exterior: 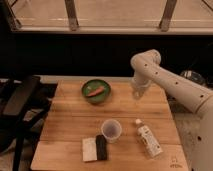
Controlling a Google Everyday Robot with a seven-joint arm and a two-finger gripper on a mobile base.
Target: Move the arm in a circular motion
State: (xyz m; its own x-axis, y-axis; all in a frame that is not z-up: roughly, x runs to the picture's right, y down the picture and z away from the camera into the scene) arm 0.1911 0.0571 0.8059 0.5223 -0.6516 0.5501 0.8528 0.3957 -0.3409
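The cream-white jointed arm reaches in from the right edge, bends at a rounded elbow near the top and points down. Its narrow gripper hangs well above the far right part of the wooden table, to the right of the green bowl. The gripper holds nothing that I can see.
The green bowl holds an orange item. A clear plastic cup stands at the table's middle front. A white bottle lies on its side at the front right. A white and a black block lie at the front. A black chair stands at the left.
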